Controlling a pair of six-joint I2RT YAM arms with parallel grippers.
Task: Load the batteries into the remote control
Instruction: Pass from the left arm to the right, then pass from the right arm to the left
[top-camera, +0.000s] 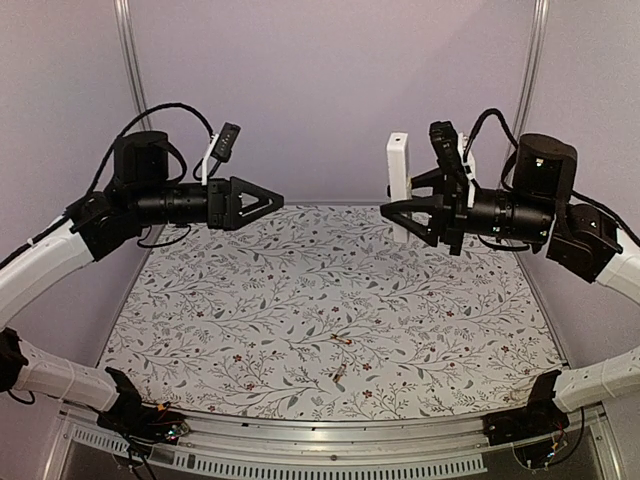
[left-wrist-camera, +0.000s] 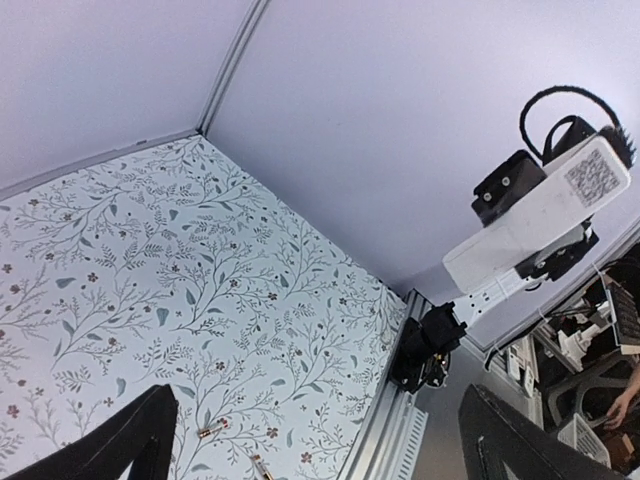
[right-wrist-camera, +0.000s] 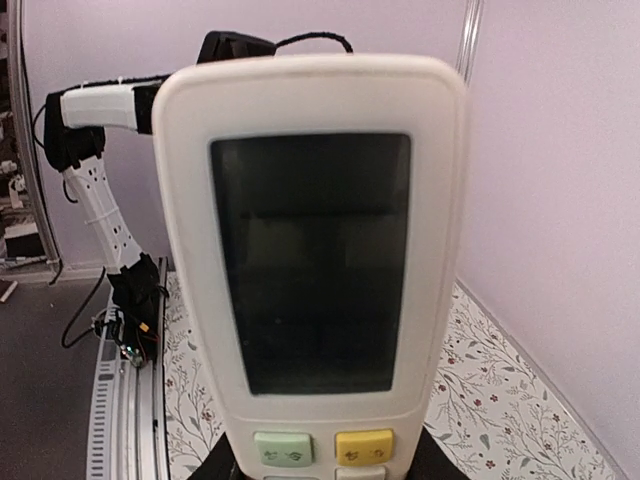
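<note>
My right gripper (top-camera: 397, 212) is shut on the lower part of the white remote control (top-camera: 399, 178) and holds it upright, high above the table's far right. In the right wrist view the remote (right-wrist-camera: 310, 200) fills the frame, with its dark display facing the camera and green and yellow buttons below; my gripper (right-wrist-camera: 325, 470) clamps it at the bottom edge. Two coppery batteries (top-camera: 341, 341) (top-camera: 338, 377) lie apart on the floral mat near the front centre. They also show in the left wrist view (left-wrist-camera: 214, 430) (left-wrist-camera: 262, 467). My left gripper (top-camera: 272, 200) is open, empty and raised at the far left (left-wrist-camera: 318, 405).
The floral mat (top-camera: 250, 300) covers the table. A metal rail (top-camera: 330, 440) runs along the near edge between the arm bases. Purple walls and frame posts (top-camera: 128, 60) enclose the back and sides. The right arm (left-wrist-camera: 530, 225) shows in the left wrist view.
</note>
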